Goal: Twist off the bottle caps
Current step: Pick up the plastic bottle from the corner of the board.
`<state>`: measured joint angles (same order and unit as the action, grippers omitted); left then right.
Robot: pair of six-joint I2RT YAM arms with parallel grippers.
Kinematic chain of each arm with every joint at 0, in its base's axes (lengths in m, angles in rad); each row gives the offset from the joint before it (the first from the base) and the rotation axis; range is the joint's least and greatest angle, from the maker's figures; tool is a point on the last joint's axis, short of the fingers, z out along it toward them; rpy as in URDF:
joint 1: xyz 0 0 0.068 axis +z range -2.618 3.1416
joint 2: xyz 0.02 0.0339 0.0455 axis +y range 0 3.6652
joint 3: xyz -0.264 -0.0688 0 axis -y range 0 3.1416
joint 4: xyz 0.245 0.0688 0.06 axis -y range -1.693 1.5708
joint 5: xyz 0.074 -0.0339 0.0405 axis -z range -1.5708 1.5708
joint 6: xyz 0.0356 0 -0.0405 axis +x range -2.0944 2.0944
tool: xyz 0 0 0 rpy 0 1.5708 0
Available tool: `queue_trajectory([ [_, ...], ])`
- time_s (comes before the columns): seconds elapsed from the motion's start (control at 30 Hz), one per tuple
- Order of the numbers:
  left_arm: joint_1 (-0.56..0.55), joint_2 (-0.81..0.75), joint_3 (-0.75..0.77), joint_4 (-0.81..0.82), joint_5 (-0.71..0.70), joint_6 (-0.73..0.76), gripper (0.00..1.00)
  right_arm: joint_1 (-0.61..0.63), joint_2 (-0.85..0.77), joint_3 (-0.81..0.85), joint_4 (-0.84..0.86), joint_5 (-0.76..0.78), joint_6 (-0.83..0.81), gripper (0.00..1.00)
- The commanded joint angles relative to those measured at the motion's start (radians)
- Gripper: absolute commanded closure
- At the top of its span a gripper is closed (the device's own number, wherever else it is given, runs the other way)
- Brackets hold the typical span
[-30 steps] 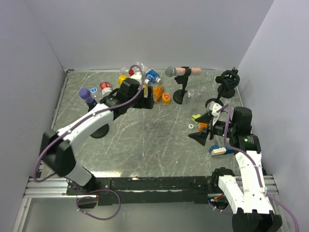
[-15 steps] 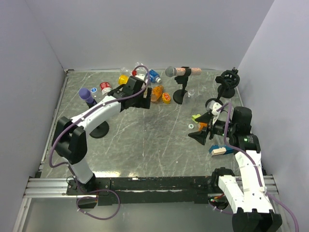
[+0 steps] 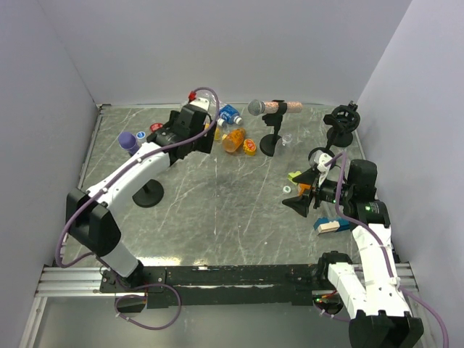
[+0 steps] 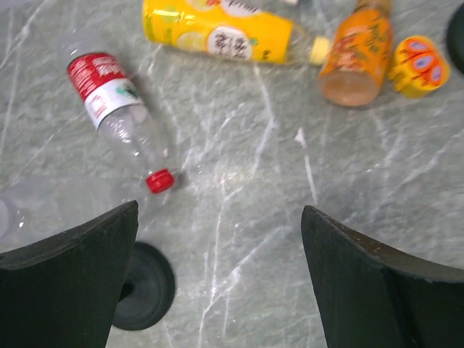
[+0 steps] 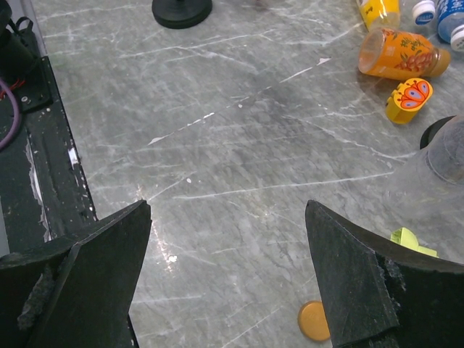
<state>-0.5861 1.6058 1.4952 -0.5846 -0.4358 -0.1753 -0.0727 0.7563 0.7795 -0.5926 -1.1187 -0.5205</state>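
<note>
Two robot arms at a grey marble surface (image 3: pixel 217 210) strewn with small bottles.
Seen from its wrist, the left tool (image 4: pixel 220 210) gapes wide and empty over a clear red-labelled bottle (image 4: pixel 119 109) lying at upper left, red cap (image 4: pixel 160 180) on. A yellow bottle (image 4: pixel 225 29) and an orange bottle (image 4: pixel 357 61) lie along the top. The right tool (image 5: pixel 228 206) is likewise wide and empty, with a loose orange cap (image 5: pixel 314 321) at lower right.

overhead wide; close wrist views share orange bottle (image 4: pixel 355 58).
</note>
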Motion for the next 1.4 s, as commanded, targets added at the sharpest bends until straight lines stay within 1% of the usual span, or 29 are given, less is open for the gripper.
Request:
queue_trajectory([
  [0.0,0.041,0.011,0.057,0.043,0.171,-0.002,0.03,-0.006,0.005,-0.005,0.037,-0.023,0.001,0.07],
  [0.07,0.072,0.063,0.089,0.086,0.329,-0.029,0.03,-0.006,0.006,-0.005,0.036,-0.02,-0.003,0.07],
  [0.2,0.121,0.212,0.198,0.137,0.563,-0.032,0.03,-0.006,0.005,-0.008,0.039,-0.012,-0.003,0.07],
  [0.33,0.166,0.38,0.373,0.105,0.683,-0.052,0.02,-0.006,0.011,-0.008,0.039,-0.013,0.001,0.07],
  [0.47,0.177,0.52,0.525,0.085,0.746,-0.088,0.02,-0.006,0.014,-0.006,0.037,-0.02,0.001,0.07],
  [0.57,0.177,0.595,0.597,0.078,0.758,-0.119,0.02,-0.006,0.018,-0.006,0.037,-0.016,-0.001,0.07],
  [0.7,0.177,0.666,0.638,0.077,0.746,-0.167,0.01,-0.004,0.026,-0.003,0.037,-0.02,-0.001,0.07],
  [0.9,0.17,0.746,0.691,0.062,0.717,-0.202,0.1,-0.004,0.041,-0.003,0.036,-0.018,-0.003,0.06],
  [1.13,0.138,0.813,0.731,0.054,0.686,-0.205,0.12,-0.004,0.052,-0.003,0.037,-0.018,-0.003,0.06],
  [1.23,0.121,0.85,0.772,0.028,0.651,-0.193,0.12,-0.004,0.057,-0.002,0.036,-0.018,-0.004,0.06],
  [1.37,0.097,0.885,0.809,-0.017,0.556,-0.155,0.13,-0.004,0.057,0.0,0.036,-0.021,-0.004,0.06],
])
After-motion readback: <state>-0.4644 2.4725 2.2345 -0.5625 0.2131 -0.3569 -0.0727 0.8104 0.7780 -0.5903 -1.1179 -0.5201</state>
